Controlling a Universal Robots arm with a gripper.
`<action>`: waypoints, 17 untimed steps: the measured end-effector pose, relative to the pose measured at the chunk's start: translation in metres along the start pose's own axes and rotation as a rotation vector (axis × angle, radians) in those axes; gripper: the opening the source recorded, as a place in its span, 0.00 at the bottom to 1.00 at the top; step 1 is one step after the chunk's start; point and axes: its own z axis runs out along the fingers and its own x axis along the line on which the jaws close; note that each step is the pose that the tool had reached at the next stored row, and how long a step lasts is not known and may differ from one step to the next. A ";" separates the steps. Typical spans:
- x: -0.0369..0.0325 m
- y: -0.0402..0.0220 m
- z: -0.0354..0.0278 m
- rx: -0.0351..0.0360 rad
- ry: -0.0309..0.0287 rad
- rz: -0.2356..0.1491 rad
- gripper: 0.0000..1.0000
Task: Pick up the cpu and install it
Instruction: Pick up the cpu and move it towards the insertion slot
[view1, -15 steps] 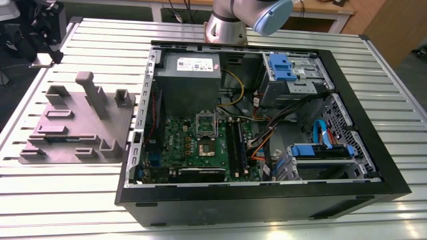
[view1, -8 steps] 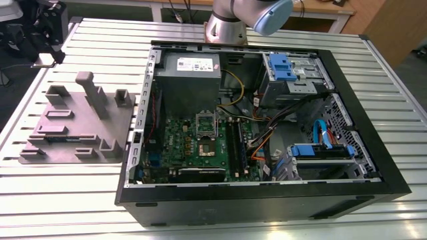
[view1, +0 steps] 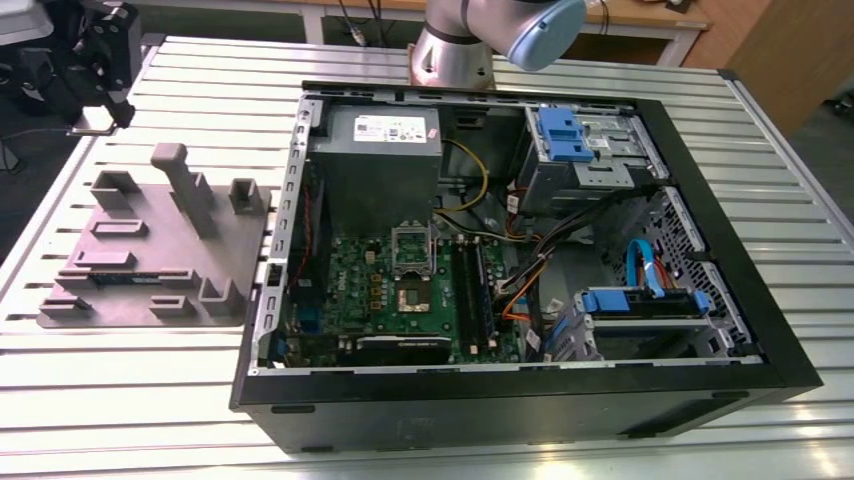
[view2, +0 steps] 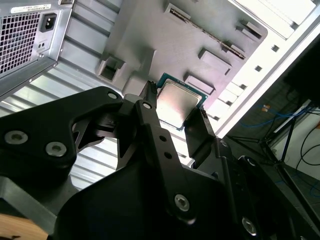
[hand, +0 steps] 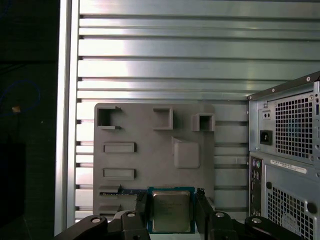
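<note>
In the exterior view the gripper hangs over the counter's far left corner, beyond the grey tray; in the first wrist view its fingers are clamped on the cpu, held flat-face out; the computer case and its socket lie well to the exterior view's right.

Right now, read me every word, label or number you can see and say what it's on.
Nothing here reads clearly enough to quote.
White label on the power supply, exterior view: too small to read.
Label strip on the rear of the computer case, first wrist view: too small to read.
Metal top of the cpu between the jaws, first wrist view: no legible marking.
</note>
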 end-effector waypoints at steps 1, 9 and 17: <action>-0.0014 0.0000 0.0000 0.0000 0.0000 0.000 0.47; -0.0034 0.0000 0.0000 0.0000 0.0000 0.000 0.47; -0.0057 0.0000 0.0001 0.0000 0.0000 0.000 0.47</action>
